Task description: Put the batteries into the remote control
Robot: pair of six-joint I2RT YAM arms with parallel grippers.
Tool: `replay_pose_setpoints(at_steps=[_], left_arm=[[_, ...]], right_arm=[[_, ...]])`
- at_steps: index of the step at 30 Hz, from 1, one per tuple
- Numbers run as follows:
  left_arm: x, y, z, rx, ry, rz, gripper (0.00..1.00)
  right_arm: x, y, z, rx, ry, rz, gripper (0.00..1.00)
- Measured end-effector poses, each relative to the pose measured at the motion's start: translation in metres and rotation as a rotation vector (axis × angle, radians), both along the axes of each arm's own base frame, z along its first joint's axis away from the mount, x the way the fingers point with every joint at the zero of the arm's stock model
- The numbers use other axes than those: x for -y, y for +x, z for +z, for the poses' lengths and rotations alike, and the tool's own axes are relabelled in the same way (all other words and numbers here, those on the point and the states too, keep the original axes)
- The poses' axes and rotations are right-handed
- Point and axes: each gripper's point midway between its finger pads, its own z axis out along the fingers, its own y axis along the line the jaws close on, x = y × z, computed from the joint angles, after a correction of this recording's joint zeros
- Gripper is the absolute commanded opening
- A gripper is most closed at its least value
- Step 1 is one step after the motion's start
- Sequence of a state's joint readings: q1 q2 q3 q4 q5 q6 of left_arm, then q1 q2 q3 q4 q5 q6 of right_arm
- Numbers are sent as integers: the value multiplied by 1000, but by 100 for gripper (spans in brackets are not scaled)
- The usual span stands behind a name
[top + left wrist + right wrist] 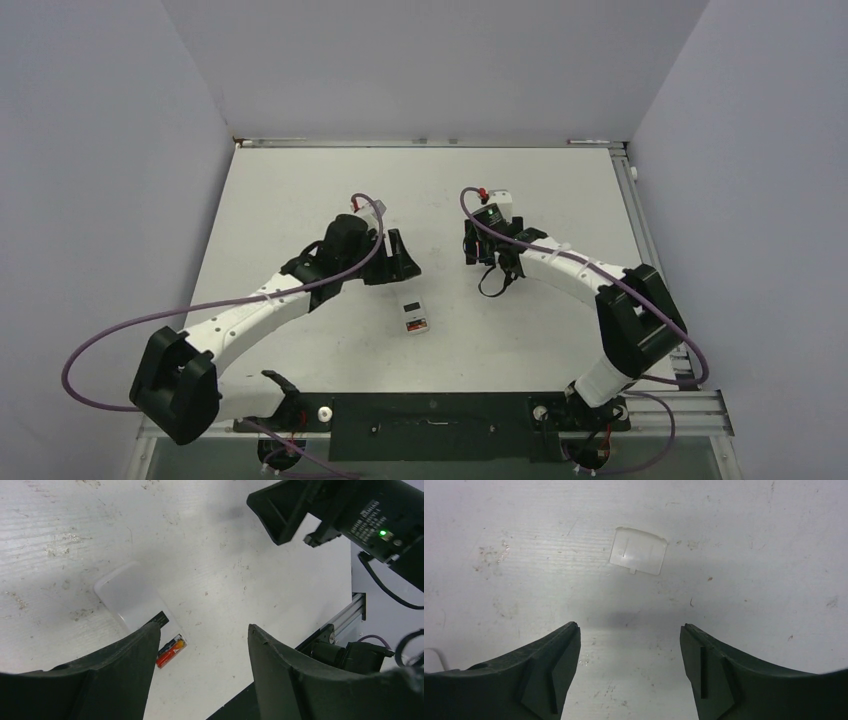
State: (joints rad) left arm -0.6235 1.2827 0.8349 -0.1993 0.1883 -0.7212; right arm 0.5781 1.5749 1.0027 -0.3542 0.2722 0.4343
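The remote control (pixel 411 313) lies white back up on the table between the arms. In the left wrist view its body (pixel 131 596) is partly hidden behind my left finger (pixel 125 665). The reddish battery (pixel 166 657) and the dark battery (pixel 168 645) lie side by side in the recess at its end. My left gripper (pixel 403 262) (pixel 202 626) is open and empty, just above and beside the remote. My right gripper (pixel 478 256) (pixel 629 626) is open and empty over bare table.
A small white battery cover (pixel 638 550) lies flat on the table ahead of my right gripper. The right arm (pixel 350 515) shows in the left wrist view. The table's metal rail (pixel 655 400) runs along the near and right edges.
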Motion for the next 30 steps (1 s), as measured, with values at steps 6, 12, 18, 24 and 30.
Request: replay_pose_setpoints(at_steps=[6, 12, 18, 24, 30], left_arm=[[-17, -12, 27, 59, -26, 4, 67], [-35, -27, 45, 111, -5, -14, 70], [-47, -40, 46, 117, 40, -55, 71], [-49, -52, 40, 97, 63, -111, 71], [-50, -57, 42, 105, 63, -138, 72]], right_arm=[[7, 13, -18, -10, 0, -83, 78], [1, 40, -23, 6, 30, -150, 78], [-2, 57, -32, 9, 49, -209, 77], [0, 64, -42, 5, 44, -250, 75], [6, 71, -46, 5, 45, -282, 72]])
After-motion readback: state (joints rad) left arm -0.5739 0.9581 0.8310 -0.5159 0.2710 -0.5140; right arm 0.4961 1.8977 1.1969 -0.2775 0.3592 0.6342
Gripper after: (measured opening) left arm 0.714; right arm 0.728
